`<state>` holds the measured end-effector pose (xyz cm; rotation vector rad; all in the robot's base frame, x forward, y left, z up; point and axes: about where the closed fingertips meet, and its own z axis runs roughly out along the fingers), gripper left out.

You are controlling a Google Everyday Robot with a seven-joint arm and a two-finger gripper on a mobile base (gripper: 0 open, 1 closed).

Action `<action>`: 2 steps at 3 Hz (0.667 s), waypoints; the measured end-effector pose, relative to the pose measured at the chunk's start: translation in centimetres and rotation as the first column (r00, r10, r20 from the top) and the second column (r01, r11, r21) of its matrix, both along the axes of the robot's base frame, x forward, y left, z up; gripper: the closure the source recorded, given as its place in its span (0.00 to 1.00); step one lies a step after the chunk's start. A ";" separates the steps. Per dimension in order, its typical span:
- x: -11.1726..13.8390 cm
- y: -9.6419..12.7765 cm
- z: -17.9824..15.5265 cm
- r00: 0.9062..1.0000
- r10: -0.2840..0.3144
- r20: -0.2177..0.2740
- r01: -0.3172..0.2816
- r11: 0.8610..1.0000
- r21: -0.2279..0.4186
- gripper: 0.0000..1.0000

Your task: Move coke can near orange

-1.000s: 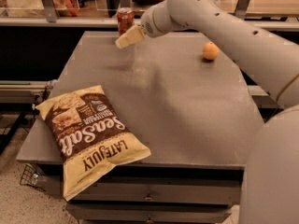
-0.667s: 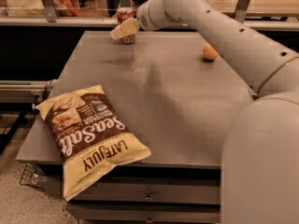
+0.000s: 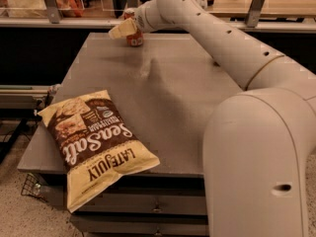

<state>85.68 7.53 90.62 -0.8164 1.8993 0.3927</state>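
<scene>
Early yet. Has the gripper (image 3: pixel 123 29) at the coke can (image 3: pixel 135 37), upright well beyond the Late July chip bag (image 3: pixel 94 142) at the surface's (image 3: pixel 173 107) far edge; cannot tell whether clamped. Leaves carrying to the orange, unseen here.

One coke can (image 3: pixel 136 38) is counted, standing at the far edge of the table. One chip bag (image 3: pixel 94 144) is listed, lying at the near left corner. One grey table (image 3: pixel 187 98) is recorded. One robot arm (image 3: pixel 232 48) is noted, bearing one gripper (image 3: pixel 120 31), which is held at the far edge, just in front of the can.
</scene>
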 end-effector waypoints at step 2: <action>2.2 0.3 -1.3 0.998 -0.054 -0.027 0.054 0.998 0.017 0.00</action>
